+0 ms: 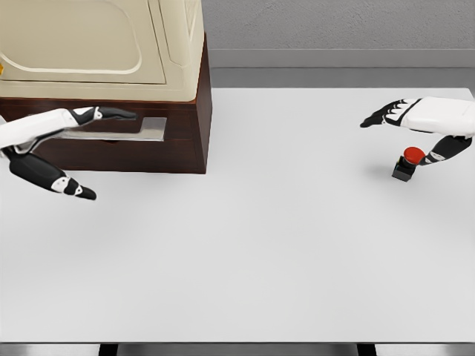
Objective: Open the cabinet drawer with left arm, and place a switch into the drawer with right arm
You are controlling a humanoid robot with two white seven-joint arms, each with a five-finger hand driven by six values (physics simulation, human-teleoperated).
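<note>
White table (245,252) fills most of the head view, with a grey wall behind it; the work takes place at its two far corners.

Switch (407,162): a small black block with a red button on top, upright on the table near the right edge, well apart from the cabinet. Right hand (423,122) hovers directly over it; fingers extended toward the left, thumb hanging down just beside the red button; whether the thumb touches the button cannot be told; the hand is spread and holds nothing.

Cabinet (111,81): cream upper body on a dark brown base, at the far left of the table. Drawer (111,144) forms the brown front of that base and appears closed; a flat grey handle (137,130) runs across it. Left hand (56,144) is at the drawer front; upper fingers lie along the handle, thumb spread low and clear of it; the hand is wide open and grips nothing.

Step in hand, by judgement: approach phase for both arms; the drawer has not been pulled and the switch has not been lifted.

Next move requires: close the left fingers around the handle, then pull straight toward the robot; hold the right hand off until the drawer cavity is exposed; then lower, pinch the switch body below the button, and carry it across.
</note>
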